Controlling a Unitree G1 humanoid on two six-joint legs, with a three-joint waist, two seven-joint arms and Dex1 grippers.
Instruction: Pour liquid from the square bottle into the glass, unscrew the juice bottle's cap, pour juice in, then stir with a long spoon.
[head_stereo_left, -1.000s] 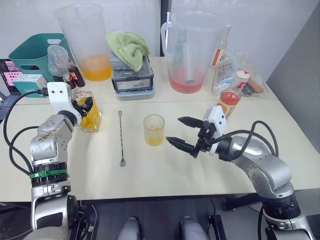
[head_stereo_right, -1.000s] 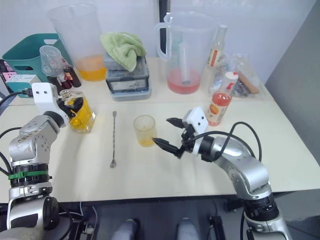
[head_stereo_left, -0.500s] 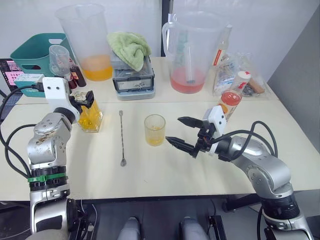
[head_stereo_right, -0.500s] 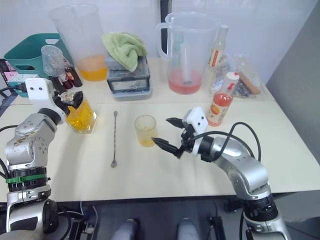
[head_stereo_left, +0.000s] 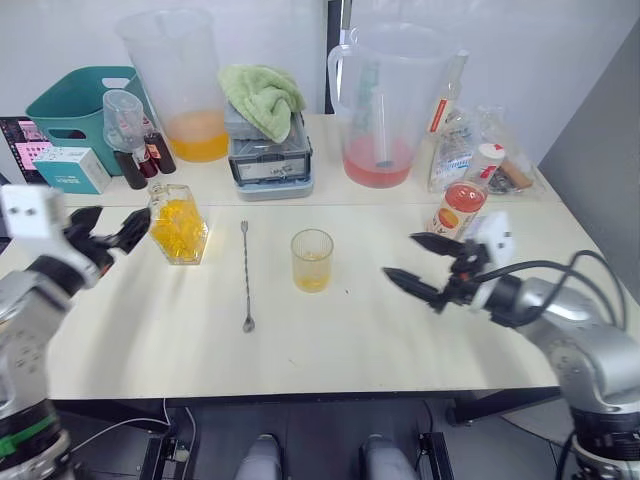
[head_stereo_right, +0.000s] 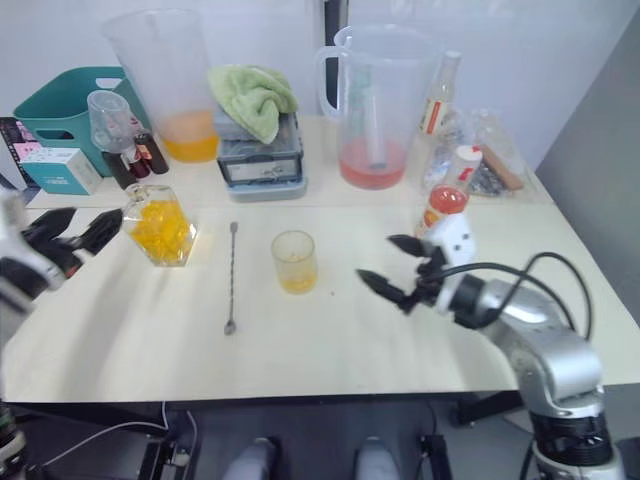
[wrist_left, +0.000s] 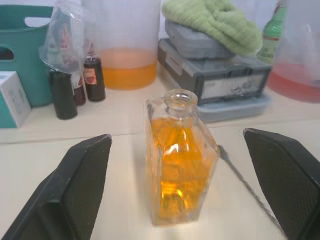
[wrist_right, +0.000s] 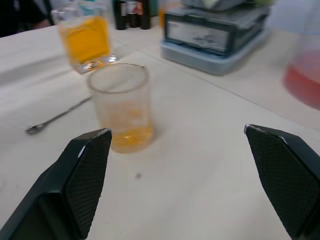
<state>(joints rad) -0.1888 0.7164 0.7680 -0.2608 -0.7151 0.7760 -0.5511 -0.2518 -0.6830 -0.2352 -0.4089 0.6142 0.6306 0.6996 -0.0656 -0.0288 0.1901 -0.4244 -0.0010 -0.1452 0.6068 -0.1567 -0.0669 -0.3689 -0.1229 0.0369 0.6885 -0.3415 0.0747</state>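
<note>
The square bottle (head_stereo_left: 178, 226) of orange liquid stands upright on the table at the left, uncapped. My left gripper (head_stereo_left: 108, 226) is open just left of it, not touching; in the left wrist view its fingers (wrist_left: 80, 185) flank the bottle (wrist_left: 180, 160) from a distance. The glass (head_stereo_left: 312, 260) holds a little orange liquid at mid-table. Between bottle and glass lies the long spoon (head_stereo_left: 245, 275). My right gripper (head_stereo_left: 402, 256) is open, right of the glass and apart from it. The juice bottle (head_stereo_left: 452, 210), with its white cap (head_stereo_left: 487, 153) on, stands just behind the right gripper.
Along the back stand a pitcher with orange liquid (head_stereo_left: 180, 80), a grey box under a green cloth (head_stereo_left: 265, 130) and a pitcher with pink liquid (head_stereo_left: 385, 100). A teal basket (head_stereo_left: 75, 100), small dark bottles (head_stereo_left: 150, 160) and a bag of items (head_stereo_left: 475, 140) fill the back corners.
My left gripper let go of the square bottle and drew back to the left. My right gripper moved right, away from the glass. The bottle now stands free.
</note>
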